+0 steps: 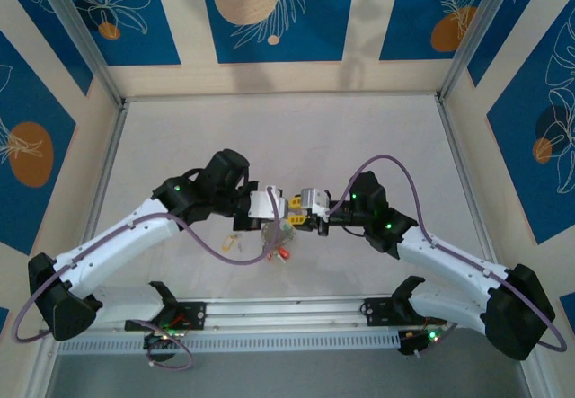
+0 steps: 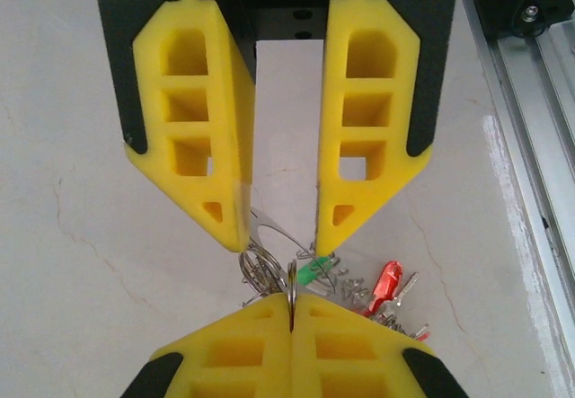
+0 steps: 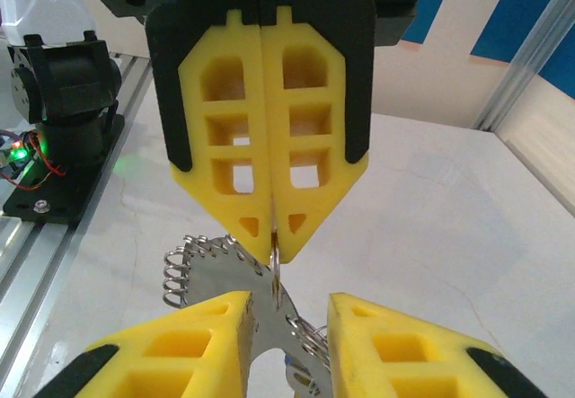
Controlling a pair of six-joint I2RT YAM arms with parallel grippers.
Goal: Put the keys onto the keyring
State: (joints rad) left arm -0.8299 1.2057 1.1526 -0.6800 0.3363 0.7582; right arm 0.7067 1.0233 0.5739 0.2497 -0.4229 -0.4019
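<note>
Over the middle of the table my two grippers meet tip to tip. My left gripper [image 2: 293, 304] [image 3: 273, 236] [image 1: 280, 209] is shut on a thin metal ring seen edge-on, part of the keyring [image 3: 229, 272] [image 2: 265, 227] [image 1: 272, 234]. The keyring's flat grey band carries several small wire rings. My right gripper [image 3: 287, 313] [image 2: 280, 227] [image 1: 301, 211] is open, its fingers standing on either side of that band without pinching it. Keys with a red tag [image 2: 388, 283] [image 1: 283, 252] and a green tag [image 2: 313, 270] hang below. One key with a yellow tag [image 1: 229, 243] lies loose on the table to the left.
The aluminium rail [image 1: 287, 313] [image 2: 530, 146] with both arm bases runs along the near edge. The left arm's base [image 3: 63, 84] stands close by. Metal frame posts [image 1: 90, 48] and patterned walls close in the white table [image 1: 287, 146].
</note>
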